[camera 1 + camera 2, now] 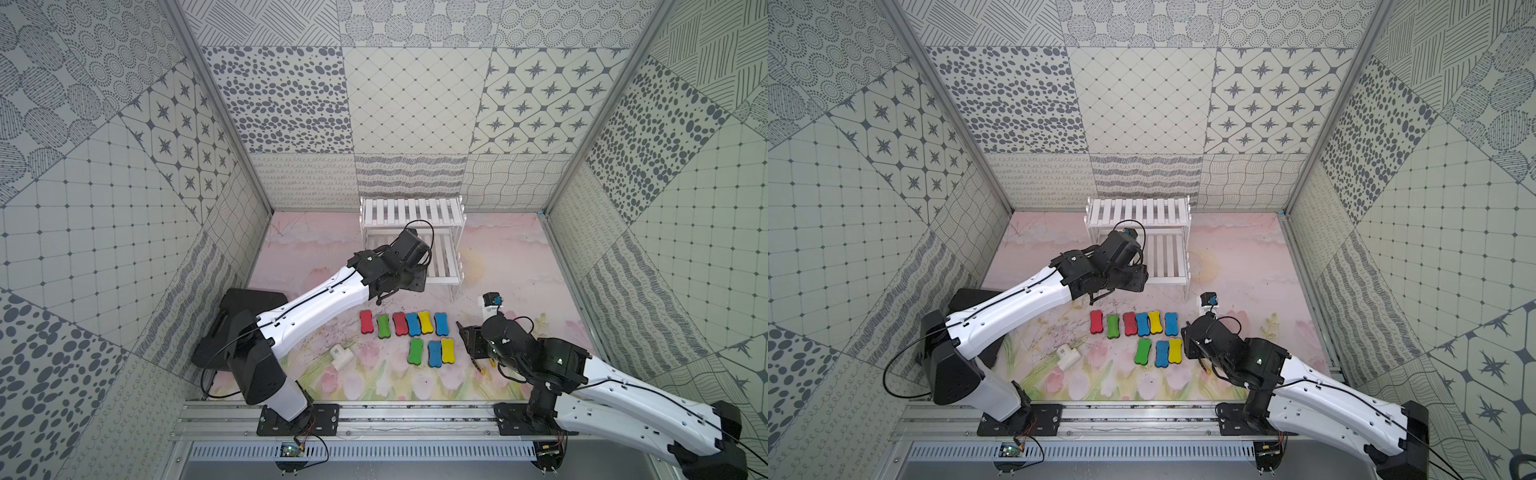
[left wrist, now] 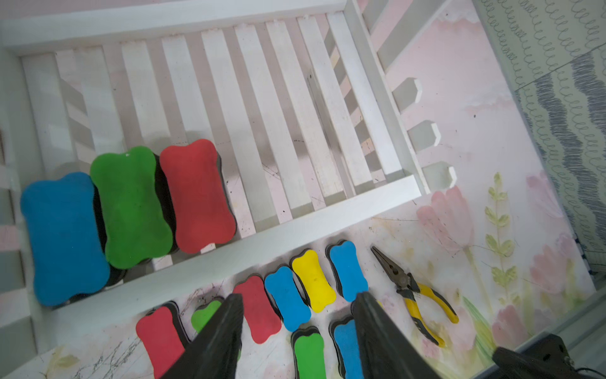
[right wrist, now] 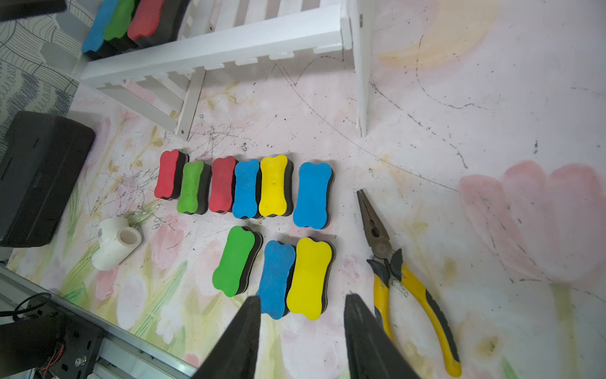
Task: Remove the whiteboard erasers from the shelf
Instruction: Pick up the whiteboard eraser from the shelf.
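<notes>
The left gripper (image 2: 298, 295) had its jaws apart with nothing between them, near the front rail of the white slatted two-tier shelf (image 2: 229, 252). On the lower tier lay three bone-shaped whiteboard erasers with coloured tops and dark undersides: a blue eraser (image 2: 64, 239), a green eraser (image 2: 131, 206) and a red eraser (image 2: 196, 197). They were side by side, with their long axes along the slats. The right gripper (image 3: 302, 296) was also open and empty. Nine more erasers (image 1: 425, 322) lay in two rows on the flowered mat (image 1: 519, 257). In both top views they were at 6 o'clock from the shelf, with their long axes from 12 to 6 o'clock.
</notes>
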You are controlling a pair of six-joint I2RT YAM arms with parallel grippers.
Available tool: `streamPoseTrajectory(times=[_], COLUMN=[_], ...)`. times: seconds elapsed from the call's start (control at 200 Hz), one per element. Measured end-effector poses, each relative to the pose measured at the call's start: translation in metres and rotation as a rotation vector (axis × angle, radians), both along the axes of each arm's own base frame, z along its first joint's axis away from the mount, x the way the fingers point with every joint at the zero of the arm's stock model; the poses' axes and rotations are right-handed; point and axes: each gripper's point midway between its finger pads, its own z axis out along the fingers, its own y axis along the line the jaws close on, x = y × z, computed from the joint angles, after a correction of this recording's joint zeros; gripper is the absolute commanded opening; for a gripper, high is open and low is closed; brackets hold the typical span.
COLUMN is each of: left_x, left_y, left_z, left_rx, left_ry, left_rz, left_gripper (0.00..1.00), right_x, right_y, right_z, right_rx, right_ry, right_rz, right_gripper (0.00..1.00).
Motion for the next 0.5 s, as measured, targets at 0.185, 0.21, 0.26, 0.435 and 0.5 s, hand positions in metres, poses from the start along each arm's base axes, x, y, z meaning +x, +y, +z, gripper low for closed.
streamPoseTrajectory(times=[0.185, 0.21, 0.26, 0.435, 0.5], left_x=[0.029, 0.032, 0.036, 0.048, 0.051], left_y=[0.009, 0.01, 0.012, 0.024, 0.029], left_z=[-0.008, -0.01, -0.012, -0.021, -0.023], left_rx=[0.023, 0.028, 0.036, 0.073, 0.082], left_ry=[-0.01, -0.01, -0.009, -0.011, -0.013], left_rz=[0.054, 0.058, 0.066, 0.108, 0.124], left_gripper=[0.59, 0.6, 0.6, 0.63, 0.63], right_x=[0.0, 0.0, 0.0, 0.0, 0.001], right_y=[-0.007, -0.007, -0.008, -0.011, -0.013], right_z=[0.002, 0.002, 0.0, -0.003, -0.003], right_rx=[0.013, 0.013, 0.009, 0.0, 0.003], right_ry=[-0.008, -0.007, -0.004, 0.001, 0.0], right_rz=[-0.016, -0.017, -0.02, -0.028, -0.032], right_gripper=[0.46, 0.46, 0.46, 0.47, 0.47])
